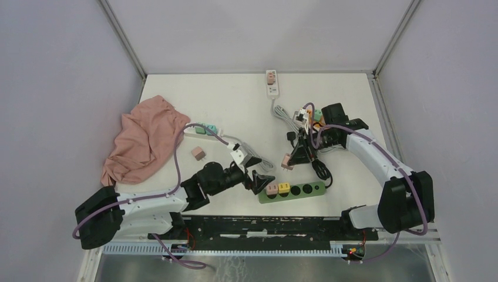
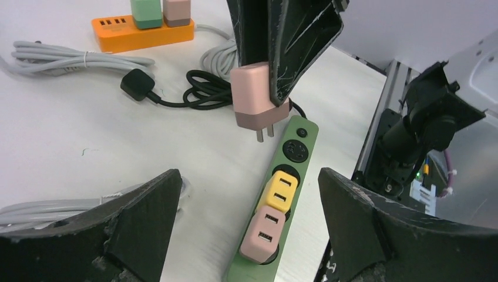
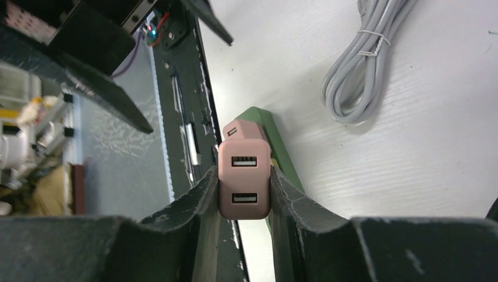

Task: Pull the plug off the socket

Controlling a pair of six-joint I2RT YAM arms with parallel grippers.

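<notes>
Right gripper (image 3: 244, 179) pinches pink plug (image 2: 253, 94), prongs clear of green strip (image 2: 305, 134) at bench's near edge; left gripper (image 2: 246, 176) spread; the plug could slip from this grip and drop

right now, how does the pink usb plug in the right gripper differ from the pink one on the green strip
The held pink USB plug is out of the green power strip, prongs bare; the seated pink USB plug sits in it, prongs hidden. The held one is clamped in the right gripper; the seated one is ungripped, beside a yellow plug. Both are pink two-port blocks.
</notes>
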